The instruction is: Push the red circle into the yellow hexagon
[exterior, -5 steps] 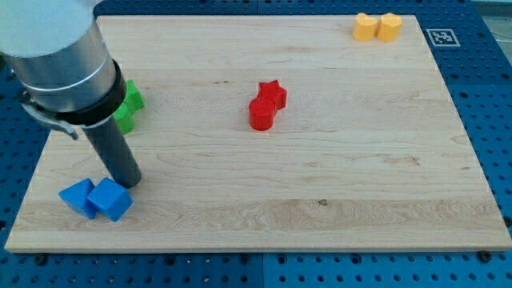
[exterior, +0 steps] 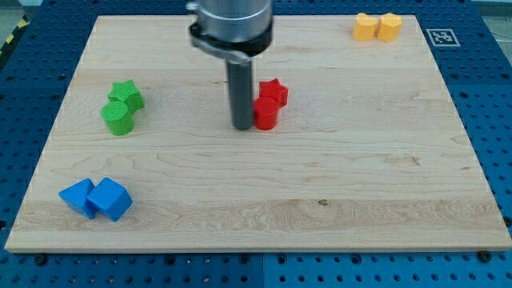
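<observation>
1. Since the job is to drive the red circle into the yellow hexagon, I have my tip planted on the circle's left side, touching it or just short of touching; I cannot tell which from this angle.
2. That side makes sense to me: the hexagon sits at the far right corner of the wooden board, so a push has to come from the left and a little from the near side.
3. There is nothing to open or close on this rig, only a bare rod, so nothing is gripped; contact alone moves a block.
4. The red circle stands near the middle of the board, slightly toward the far edge, with a red star touching it on its far right side.
5. That star is my worry. It lies roughly on the line toward the goal, so I judge it may ride along with the circle or deflect it.
6. A second yellow block rests against the hexagon's left side; its shape I cannot make out.
7. Two green blocks on the left and two blue blocks at the near left sit well apart from the route and should not interfere.
</observation>
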Controlling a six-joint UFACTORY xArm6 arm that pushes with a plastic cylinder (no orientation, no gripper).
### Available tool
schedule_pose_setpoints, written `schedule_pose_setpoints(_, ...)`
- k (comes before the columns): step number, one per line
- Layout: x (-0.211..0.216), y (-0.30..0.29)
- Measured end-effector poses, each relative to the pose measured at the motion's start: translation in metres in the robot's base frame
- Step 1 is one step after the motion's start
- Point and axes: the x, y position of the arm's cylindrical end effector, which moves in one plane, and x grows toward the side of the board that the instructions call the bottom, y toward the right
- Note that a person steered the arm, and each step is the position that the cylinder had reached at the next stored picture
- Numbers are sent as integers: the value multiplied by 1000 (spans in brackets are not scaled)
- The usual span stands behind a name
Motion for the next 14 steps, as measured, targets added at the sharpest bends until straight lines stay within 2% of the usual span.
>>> schedule_pose_setpoints(1,-19,67)
schedule_pose_setpoints(3,-35,112)
schedule_pose_setpoints(4,-69,154)
schedule_pose_setpoints(5,-61,165)
schedule_pose_setpoints(6,-57,201)
schedule_pose_setpoints(7,-56,211)
schedule_pose_setpoints(9,5,210)
schedule_pose_setpoints(10,-1,237)
schedule_pose_setpoints(11,-51,245)
schedule_pose_setpoints(12,-62,245)
schedule_pose_setpoints(13,-47,245)
schedule_pose_setpoints(14,-89,245)
